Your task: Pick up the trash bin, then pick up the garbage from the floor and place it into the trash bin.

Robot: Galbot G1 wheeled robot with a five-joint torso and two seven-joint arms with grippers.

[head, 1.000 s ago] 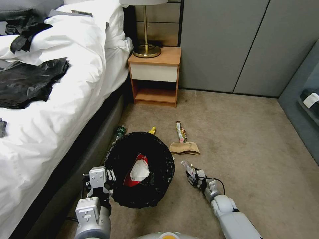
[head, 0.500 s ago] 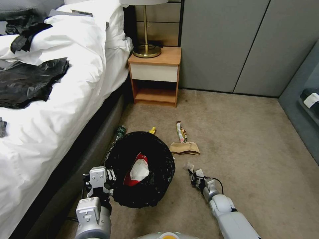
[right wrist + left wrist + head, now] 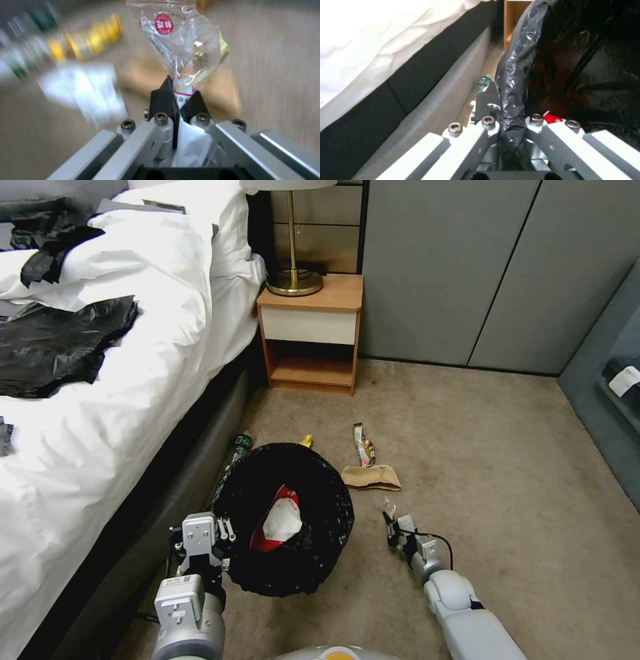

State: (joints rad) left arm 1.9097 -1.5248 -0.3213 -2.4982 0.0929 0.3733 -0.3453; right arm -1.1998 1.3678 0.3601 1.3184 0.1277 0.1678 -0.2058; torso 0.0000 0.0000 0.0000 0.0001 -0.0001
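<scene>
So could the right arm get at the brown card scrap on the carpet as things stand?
Probably not yet: the right pincer is shut on a clear wrapper. The brown card scrap lies just ahead, with open floor between.

Well ahead of the grippers a wooden nightstand [image 3: 312, 330] stands against the grey wall panels [image 3: 467, 267] with a brass lamp [image 3: 294, 280] on top, while a bed with white bedding [image 3: 113, 380], black plastic sheets [image 3: 60, 343] lying on it, runs along their left.
</scene>
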